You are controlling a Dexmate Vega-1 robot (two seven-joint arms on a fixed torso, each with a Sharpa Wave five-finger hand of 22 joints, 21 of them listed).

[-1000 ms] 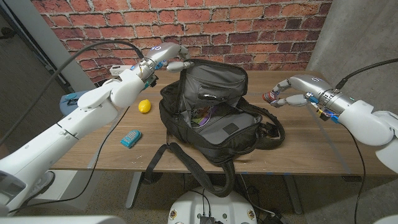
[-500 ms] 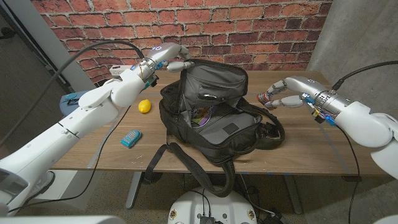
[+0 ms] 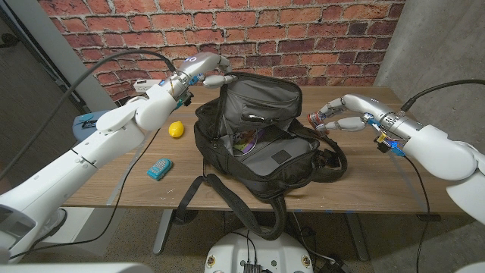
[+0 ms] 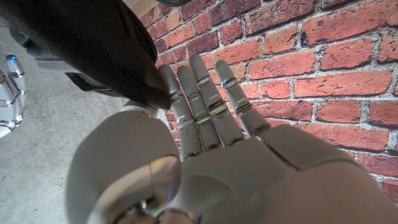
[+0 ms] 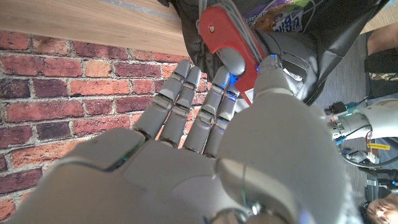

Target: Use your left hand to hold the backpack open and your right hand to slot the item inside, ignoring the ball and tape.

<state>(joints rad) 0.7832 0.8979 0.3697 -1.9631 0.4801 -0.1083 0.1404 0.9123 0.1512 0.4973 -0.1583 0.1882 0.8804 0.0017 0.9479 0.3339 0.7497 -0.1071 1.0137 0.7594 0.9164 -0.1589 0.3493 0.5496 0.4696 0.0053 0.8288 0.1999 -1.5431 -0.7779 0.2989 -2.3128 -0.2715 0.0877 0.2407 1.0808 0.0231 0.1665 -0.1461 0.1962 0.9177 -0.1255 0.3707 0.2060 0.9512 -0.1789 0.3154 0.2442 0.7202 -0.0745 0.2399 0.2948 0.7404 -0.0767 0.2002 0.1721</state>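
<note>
Left hand (image 3: 206, 76) at 11 o'clock, gripping the top edge of the black backpack (image 3: 261, 136), flap pulled upright and mouth gaping at desk (image 3: 379, 189) centre. Right hand (image 3: 342, 114) at 2 o'clock, just beside the bag's right rim, clasping a red flat item (image 5: 227, 43) between thumb and fingers. Yellow lemon (image 3: 176, 130) and teal calculator (image 3: 160, 168) lying at 9 o'clock, apart from the bag.

wooden table (image 3: 364, 182), backpack (image 3: 265, 148), yellow lemon (image 3: 176, 130), calculator (image 3: 160, 168)

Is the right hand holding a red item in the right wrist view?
Yes: the right hand grips a flat red item between its thumb and fingers, in front of the open backpack.
</note>
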